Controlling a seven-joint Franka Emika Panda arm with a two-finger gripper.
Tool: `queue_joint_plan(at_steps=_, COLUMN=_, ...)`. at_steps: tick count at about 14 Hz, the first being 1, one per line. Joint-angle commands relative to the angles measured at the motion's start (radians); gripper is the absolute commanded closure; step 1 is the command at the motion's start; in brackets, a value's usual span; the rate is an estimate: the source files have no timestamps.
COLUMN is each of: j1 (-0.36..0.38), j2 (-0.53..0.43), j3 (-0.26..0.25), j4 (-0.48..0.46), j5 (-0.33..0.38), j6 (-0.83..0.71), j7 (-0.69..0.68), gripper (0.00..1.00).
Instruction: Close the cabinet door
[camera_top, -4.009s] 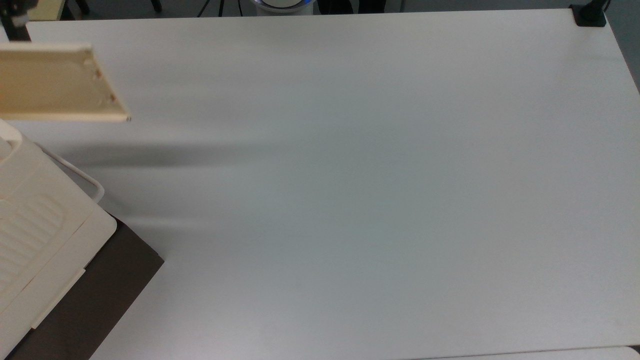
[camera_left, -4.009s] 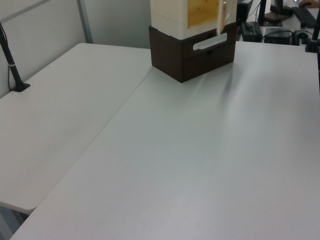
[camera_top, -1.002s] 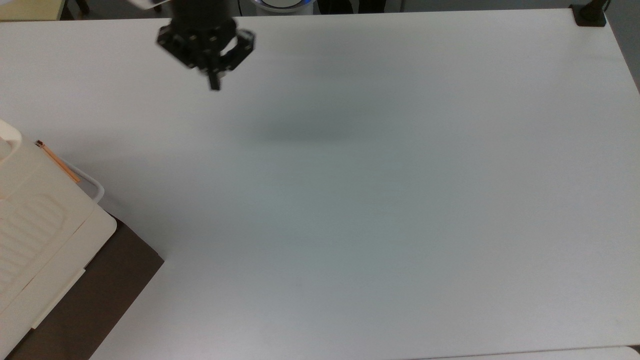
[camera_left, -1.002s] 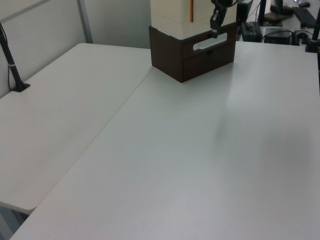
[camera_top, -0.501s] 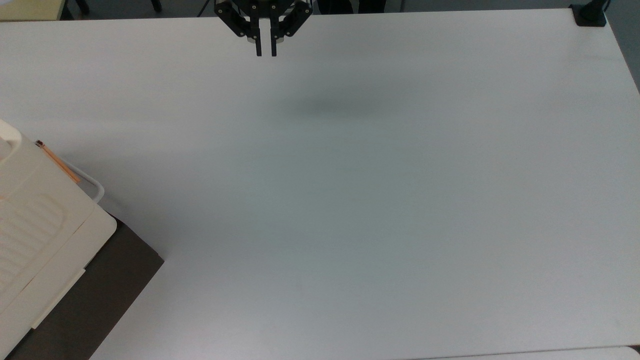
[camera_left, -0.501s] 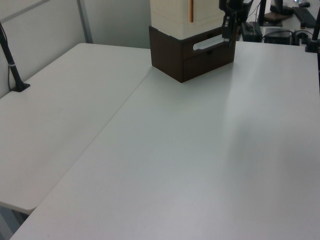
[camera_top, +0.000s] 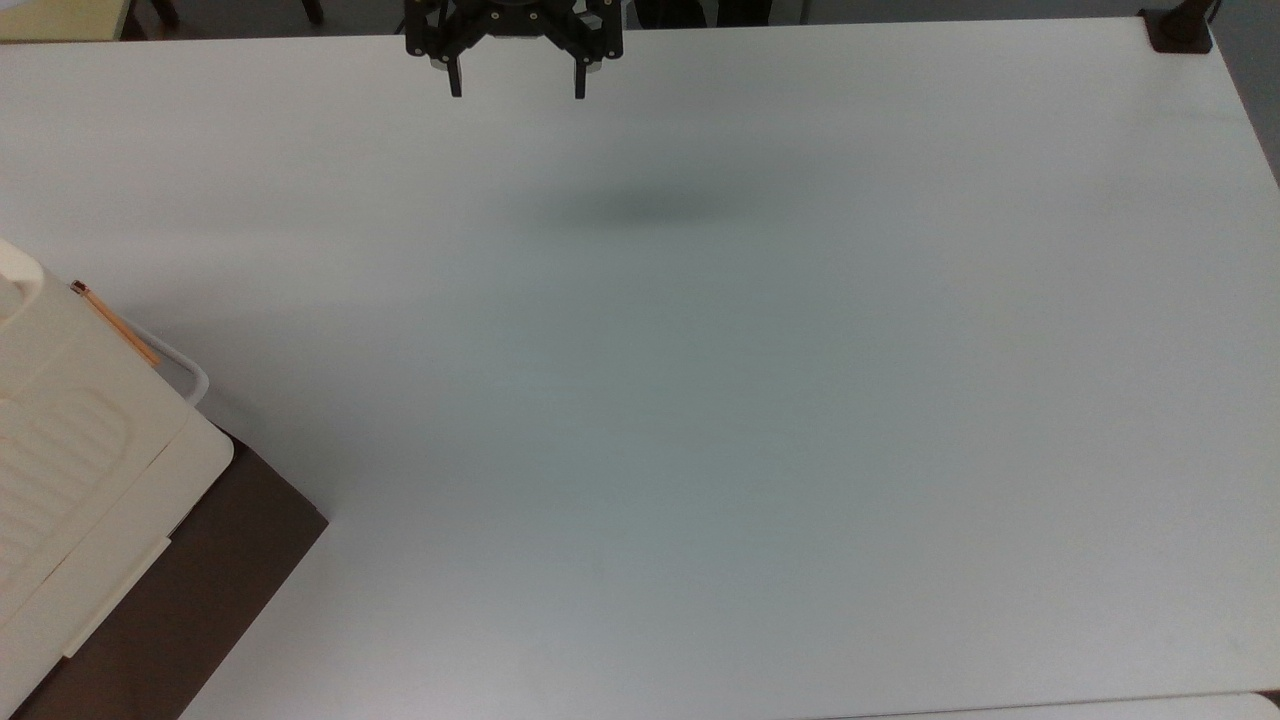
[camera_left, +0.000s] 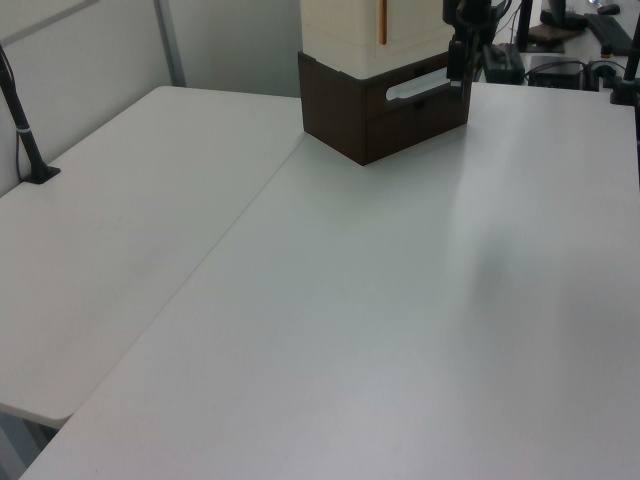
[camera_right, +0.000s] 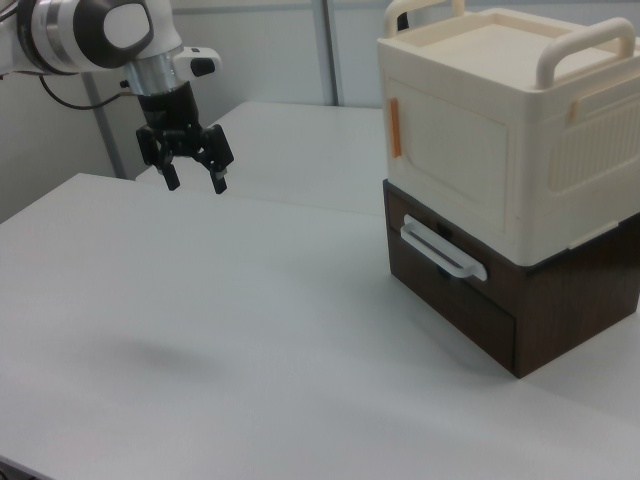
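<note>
The cream cabinet (camera_right: 560, 140) stands on a dark brown drawer base (camera_right: 470, 305). Its door (camera_right: 455, 160), a flat cream panel, lies flush against the cabinet front. The door's thin orange-brown edge (camera_top: 115, 325) runs along the cabinet top in the top view, and the same orange strip (camera_left: 382, 20) shows in the left view. My gripper (camera_top: 517, 90) hangs open above the table's far edge, well away from the cabinet, holding nothing. In the right view the gripper (camera_right: 195, 184) hovers above the table at the right view's upper left, its fingers spread.
A thin white bent rail (camera_right: 443, 250) sticks out from the brown base below the door. The white table (camera_top: 700, 400) spreads wide in front of the cabinet. A black clamp (camera_top: 1180, 28) sits at the table's far right corner in the top view, and a black post (camera_left: 25, 130) at the left view's left.
The door, swung wide 4 s ago, now lies shut against the cabinet. The gripper moved away from the cabinet along the table's far edge, and its fingers spread apart in the last half second.
</note>
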Motion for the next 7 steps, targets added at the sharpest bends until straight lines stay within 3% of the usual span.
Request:
queue_joint_plan(at_steps=1, j1=0.001, j2=-0.031, j3=-0.010, j4=-0.030, j5=-0.019, j6=-0.003, j7=0.019, gripper=0.00)
queue_joint_plan(at_steps=7, j1=-0.009, j2=-0.029, j3=-0.010, j4=-0.007, j5=-0.017, j6=-0.046, j7=0.019, gripper=0.00)
